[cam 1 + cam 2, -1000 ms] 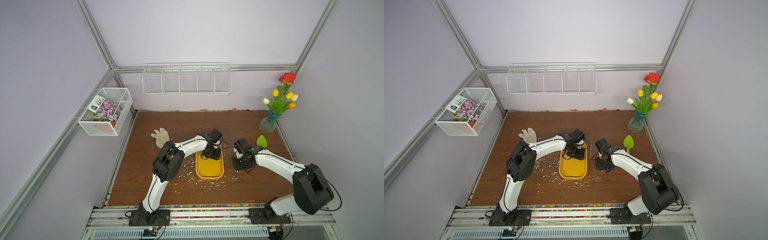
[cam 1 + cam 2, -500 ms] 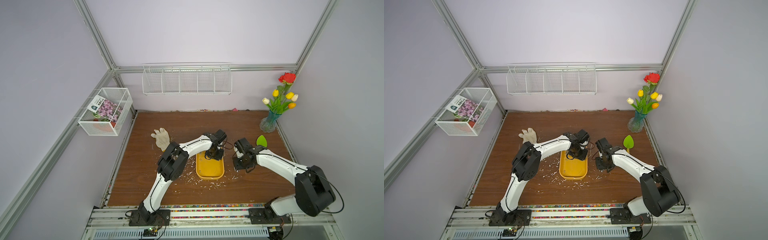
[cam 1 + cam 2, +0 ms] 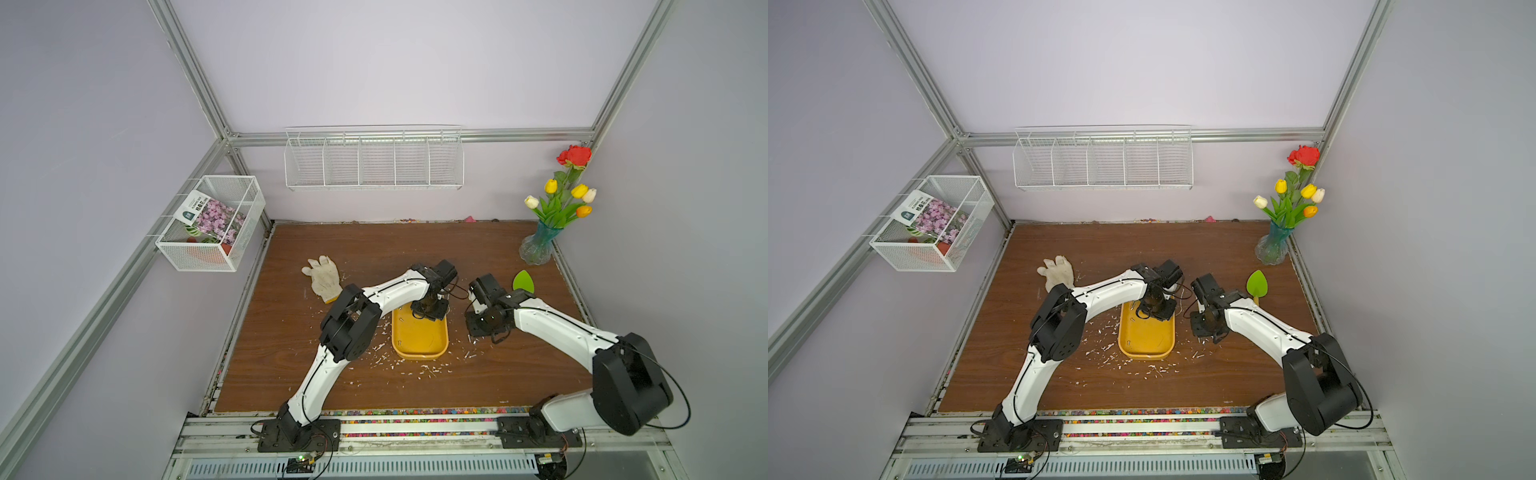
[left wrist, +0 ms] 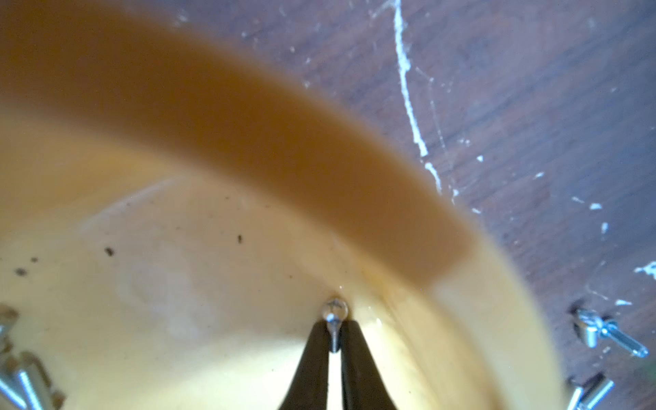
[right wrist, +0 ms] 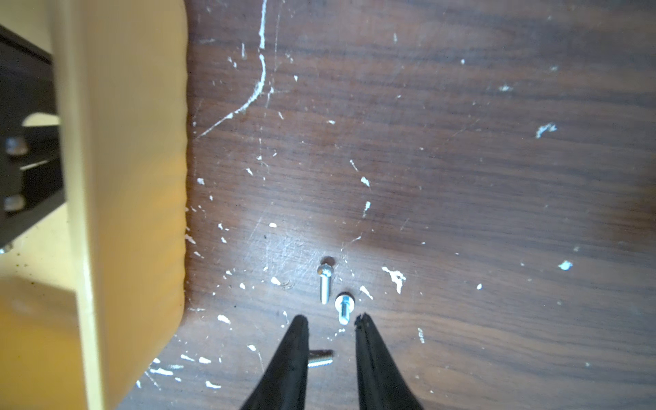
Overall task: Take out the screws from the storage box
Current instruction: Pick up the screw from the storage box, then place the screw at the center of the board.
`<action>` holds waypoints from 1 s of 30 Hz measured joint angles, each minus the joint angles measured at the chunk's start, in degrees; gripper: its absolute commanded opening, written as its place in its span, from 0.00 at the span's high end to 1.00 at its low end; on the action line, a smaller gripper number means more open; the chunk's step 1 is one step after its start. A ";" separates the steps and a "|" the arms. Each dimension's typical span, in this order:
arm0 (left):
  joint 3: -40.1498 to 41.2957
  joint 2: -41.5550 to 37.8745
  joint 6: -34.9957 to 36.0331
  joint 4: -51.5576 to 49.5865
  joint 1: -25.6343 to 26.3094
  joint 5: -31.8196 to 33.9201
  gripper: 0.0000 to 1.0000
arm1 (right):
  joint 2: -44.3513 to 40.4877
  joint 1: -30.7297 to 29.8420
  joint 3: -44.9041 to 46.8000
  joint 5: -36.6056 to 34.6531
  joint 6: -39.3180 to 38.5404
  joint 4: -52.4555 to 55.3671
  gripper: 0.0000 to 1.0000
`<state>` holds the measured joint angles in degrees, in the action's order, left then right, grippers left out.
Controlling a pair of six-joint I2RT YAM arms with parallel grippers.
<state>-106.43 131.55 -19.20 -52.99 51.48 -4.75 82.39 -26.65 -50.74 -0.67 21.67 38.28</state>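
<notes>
**Bright metal on smooth plastic and scuffed wood**

The storage box is smooth yellow-orange plastic with a soft sheen, its floor dotted with dark specks. The screw pinched between the matt black fingers of the left gripper is bright, polished metal. The threaded screws just ahead of the right gripper are the same shiny metal. The worktop under them is dark wood grain, matt, scratched and flecked with white scraps. Well away from both grippers, the glove is off-white knitted cloth and the vase looks clear and glassy.
</notes>
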 measured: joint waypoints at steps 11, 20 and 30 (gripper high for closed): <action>1.22 -1.07 0.39 0.04 0.02 0.48 1.00 | -2.49 0.00 -0.02 0.09 -0.11 -0.02 0.71; 6.58 -11.41 -0.70 -2.80 -1.25 1.88 1.00 | -3.15 -0.20 -3.76 1.70 -2.05 0.07 0.72; 13.35 -31.17 -2.60 -3.43 -8.09 2.89 1.00 | 1.44 -5.03 -13.38 4.87 -3.41 -0.61 0.72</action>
<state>-93.08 100.38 -21.80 -56.42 43.40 -1.87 83.83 -31.68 -64.12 4.21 18.26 37.67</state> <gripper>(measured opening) 0.050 0.280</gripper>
